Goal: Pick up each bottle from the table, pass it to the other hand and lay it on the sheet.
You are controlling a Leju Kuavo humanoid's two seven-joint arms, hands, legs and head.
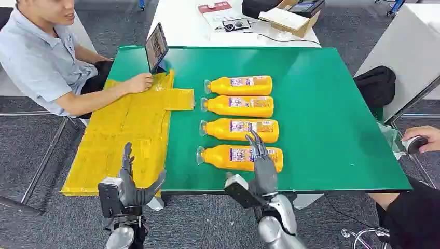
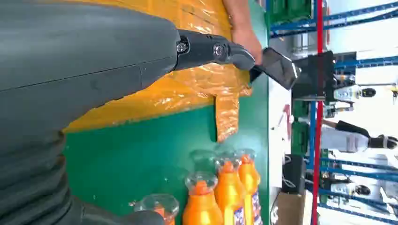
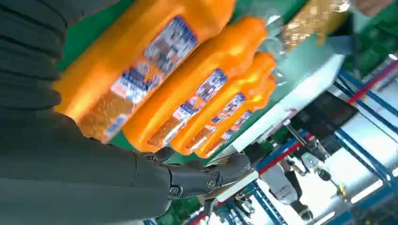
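Observation:
Several orange bottles with clear caps lie in a column on the green table point(image 1: 321, 104), caps pointing left. My right hand point(image 1: 261, 165) is open above the nearest bottle point(image 1: 228, 156), its fingers stretched over the label and holding nothing. The right wrist view shows that nearest bottle point(image 3: 136, 70) just beyond the hand point(image 3: 187, 180), with the others behind it. My left hand point(image 1: 129, 181) is open at the table's front edge, over the near corner of the yellow sheet point(image 1: 129, 124). In the left wrist view its fingers point(image 2: 211, 49) reach over the sheet point(image 2: 187, 89), with the bottle caps point(image 2: 202, 180) to one side.
A seated person on the left rests a hand point(image 1: 137, 83) on the sheet's far part, beside a propped tablet point(image 1: 156, 47). Another person's hand point(image 1: 423, 139) is at the right edge. A white table point(image 1: 187, 23) with a box and papers stands behind.

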